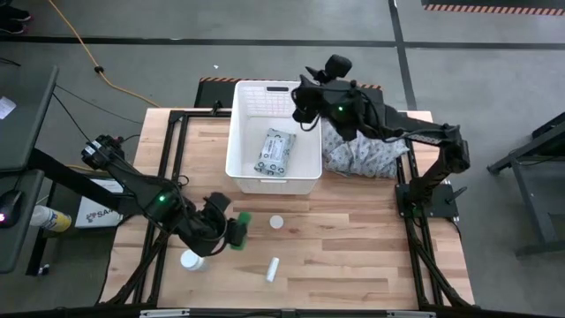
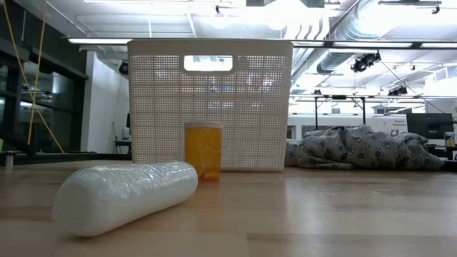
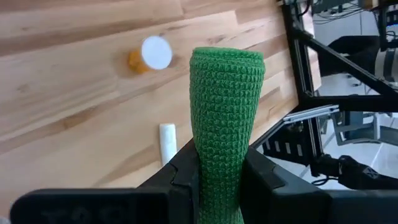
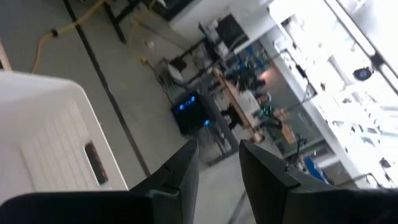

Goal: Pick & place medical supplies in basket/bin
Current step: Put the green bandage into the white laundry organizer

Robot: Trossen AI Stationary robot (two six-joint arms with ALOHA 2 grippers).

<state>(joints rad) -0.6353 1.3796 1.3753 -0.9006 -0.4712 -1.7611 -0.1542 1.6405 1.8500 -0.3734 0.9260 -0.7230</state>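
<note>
Bin (image 1: 252,132) white, lattice-perforated; wipes packet (image 1: 274,152) grey-green with white label; cylinder (image 3: 225,118) green, knit-textured; bottle (image 2: 203,150) orange, white cap; tube (image 2: 125,195) white; cloth (image 2: 364,150) grey — patterned.

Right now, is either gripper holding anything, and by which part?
Left gripper clamps the green roll at its lower end. Right gripper, over the bin, holds nothing.

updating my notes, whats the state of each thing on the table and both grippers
left gripper: shut on the green cylinder
green cylinder: gripped, lifted over the table
right gripper: empty, jaws slightly apart, above the bin's far edge
bin: upright, holding the wipes packet
wipes packet: flat inside the bin
orange bottle: upright, white cap on
white tube: lying on its side
white bottle: on the table beside the left arm
</note>
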